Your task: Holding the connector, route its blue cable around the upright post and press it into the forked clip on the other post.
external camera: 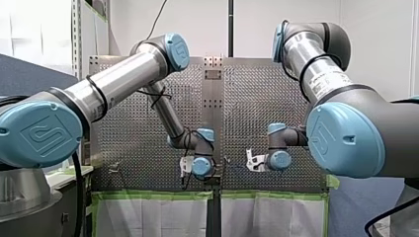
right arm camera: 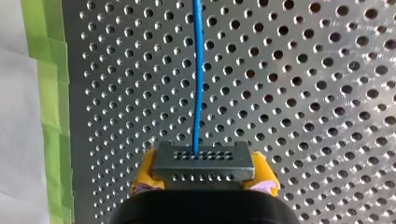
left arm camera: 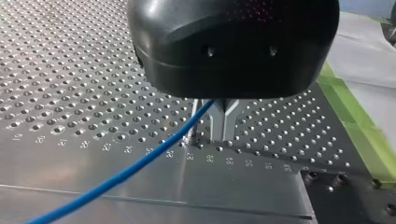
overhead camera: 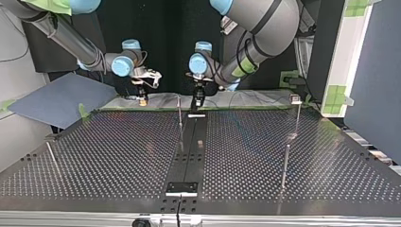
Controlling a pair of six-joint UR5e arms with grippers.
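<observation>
Grey perforated block connector (right arm camera: 203, 161) clamped in yellow-padded right tool (right arm camera: 204, 175); thin blue cable (right arm camera: 198, 74) runs out over perforated metal desk (right arm camera: 303, 93) past black left tool (left arm camera: 223, 128), grip cannot tell. Routing and clipping seemingly not yet begun.

The black body of my left hand (left arm camera: 212, 135) hides where the blue cable (left arm camera: 140, 161) ends; the cable's other stretch runs off the view's edge. The connector (right arm camera: 204, 161) covers most of the yellow pads (right arm camera: 144, 175) of my right hand (right arm camera: 204, 182). In the top view the clip (overhead camera: 295, 99) on the far right post (overhead camera: 297, 116) is too small to make out.
</observation>
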